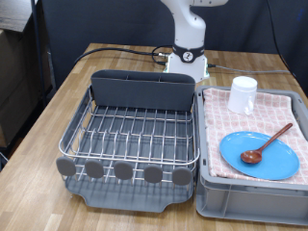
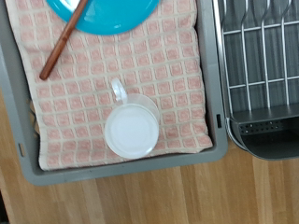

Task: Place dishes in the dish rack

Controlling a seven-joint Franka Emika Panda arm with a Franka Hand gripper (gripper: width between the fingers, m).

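The dish rack [image 1: 135, 135] stands empty on the wooden table, its dark grey caddy [image 1: 141, 89] at the far side and its round grey discs [image 1: 123, 170] along the near edge. To the exterior view's right, a white mug [image 1: 243, 94] stands upside down on pink checked cloth in a grey crate [image 1: 250, 200]. A light-blue plate [image 1: 258, 156] lies nearer the front with a wooden spoon [image 1: 269, 141] across it. The wrist view looks down on the mug [image 2: 131, 129], the plate [image 2: 103, 14], the spoon [image 2: 64, 42] and part of the rack [image 2: 257, 56]. No gripper fingers show in either view.
The robot's base [image 1: 188, 58] stands behind the rack and crate, with black cables running along the table's back. The pink checked cloth [image 2: 168, 75] lines the crate. Bare wooden table [image 1: 58, 106] lies to the exterior view's left of the rack.
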